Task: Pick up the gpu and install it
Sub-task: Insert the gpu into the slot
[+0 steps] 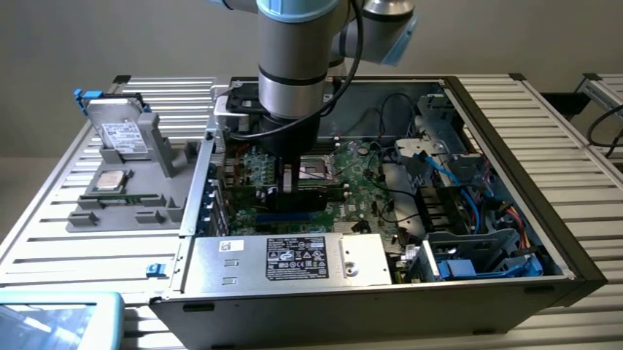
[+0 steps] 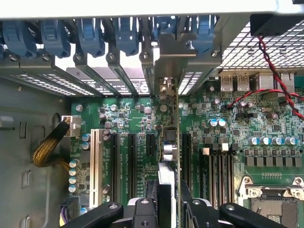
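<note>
Seen edge-on in the wrist view, the gpu (image 2: pixel 174 142) stands upright over the green motherboard (image 2: pixel 228 142). Its silver bracket (image 2: pixel 173 61) sits against the case's rear slot openings, in line with a black expansion slot. My gripper (image 2: pixel 169 211) is shut on the card, one black finger (image 2: pixel 145 211) on each side of it. In the exterior view the gripper (image 1: pixel 289 184) reaches down into the open computer case (image 1: pixel 506 146), and the dark gpu (image 1: pixel 316 195) lies along the board beneath it.
A grey fixture (image 1: pixel 127 211) at the exterior view's left holds a silver hard drive (image 1: pixel 122 135), a processor chip (image 1: pixel 109 180) and a memory stick (image 1: pixel 127 197). The power supply (image 1: pixel 292 259), blue cables (image 1: pixel 457 175) and case walls stand clear of the gripper. Blue slot clips (image 2: pixel 90 35) line the rear.
</note>
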Controlling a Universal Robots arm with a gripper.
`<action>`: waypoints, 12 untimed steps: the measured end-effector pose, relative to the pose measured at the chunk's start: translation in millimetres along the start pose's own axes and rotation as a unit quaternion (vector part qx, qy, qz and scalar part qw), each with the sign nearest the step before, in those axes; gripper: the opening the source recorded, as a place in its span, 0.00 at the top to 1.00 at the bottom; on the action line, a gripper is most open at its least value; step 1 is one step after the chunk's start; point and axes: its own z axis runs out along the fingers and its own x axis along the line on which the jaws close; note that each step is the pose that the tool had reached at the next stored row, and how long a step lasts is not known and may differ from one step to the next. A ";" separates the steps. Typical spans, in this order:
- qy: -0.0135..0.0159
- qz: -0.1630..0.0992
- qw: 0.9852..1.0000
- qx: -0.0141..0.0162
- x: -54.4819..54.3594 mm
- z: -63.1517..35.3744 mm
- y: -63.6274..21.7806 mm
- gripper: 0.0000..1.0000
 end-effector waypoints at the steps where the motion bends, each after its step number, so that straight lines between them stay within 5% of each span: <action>1: 0.000 0.000 1.000 0.000 0.0 0.5 0.0 0.71; 12: 0.000 0.000 1.000 0.000 0.4 1.1 0.0 0.71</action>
